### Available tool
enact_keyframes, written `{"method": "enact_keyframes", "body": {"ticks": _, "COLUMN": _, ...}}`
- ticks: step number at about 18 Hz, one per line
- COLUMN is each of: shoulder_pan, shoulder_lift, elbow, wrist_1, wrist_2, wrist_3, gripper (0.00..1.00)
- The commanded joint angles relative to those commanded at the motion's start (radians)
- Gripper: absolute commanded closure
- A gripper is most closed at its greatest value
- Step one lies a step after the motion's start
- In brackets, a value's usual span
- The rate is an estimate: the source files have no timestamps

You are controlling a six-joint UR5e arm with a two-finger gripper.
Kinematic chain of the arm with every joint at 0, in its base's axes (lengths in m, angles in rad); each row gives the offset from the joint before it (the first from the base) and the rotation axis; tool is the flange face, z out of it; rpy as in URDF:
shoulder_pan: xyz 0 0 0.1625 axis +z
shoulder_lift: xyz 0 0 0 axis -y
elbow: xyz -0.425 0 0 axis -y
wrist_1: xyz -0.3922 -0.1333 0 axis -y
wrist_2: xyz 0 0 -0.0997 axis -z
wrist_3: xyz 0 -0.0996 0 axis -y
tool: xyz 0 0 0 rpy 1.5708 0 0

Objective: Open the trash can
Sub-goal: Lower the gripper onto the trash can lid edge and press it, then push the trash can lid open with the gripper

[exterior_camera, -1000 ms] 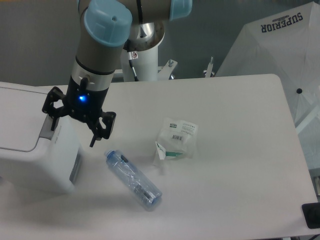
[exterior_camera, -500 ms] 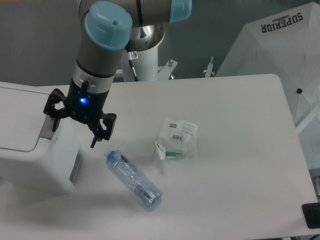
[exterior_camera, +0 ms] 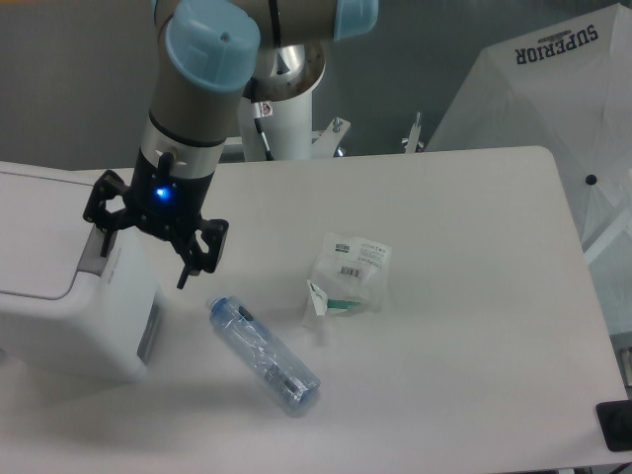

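The trash can (exterior_camera: 59, 306) is a large white boxy bin at the table's left edge. Its flat lid lies down, with a grey push tab (exterior_camera: 89, 255) at the lid's right end. My gripper (exterior_camera: 144, 262) hangs over the can's right end, open wide, with a blue light on its body. One finger (exterior_camera: 102, 240) is at the grey tab; I cannot tell if it touches. The other finger (exterior_camera: 186, 276) hangs past the can's right side, above the table. Nothing is between the fingers except the can's top corner.
A clear plastic bottle (exterior_camera: 263, 355) with a blue tint lies on its side just right of the can. A small plastic packet (exterior_camera: 348, 276) lies mid-table. A white umbrella-like cover (exterior_camera: 553, 109) stands beyond the table's right edge. The arm's white base post (exterior_camera: 291, 128) is at the back.
The gripper has not moved since half a second ago. The lid, bottle and packet have not moved.
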Motion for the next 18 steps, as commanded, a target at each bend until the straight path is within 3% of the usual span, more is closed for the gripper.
{"method": "enact_keyframes", "body": {"ticks": 18, "shoulder_pan": -0.014, "shoulder_lift": -0.014, "elbow": -0.025, "wrist_1": 0.0, "wrist_2": 0.003, "wrist_3": 0.0, "gripper": 0.0}}
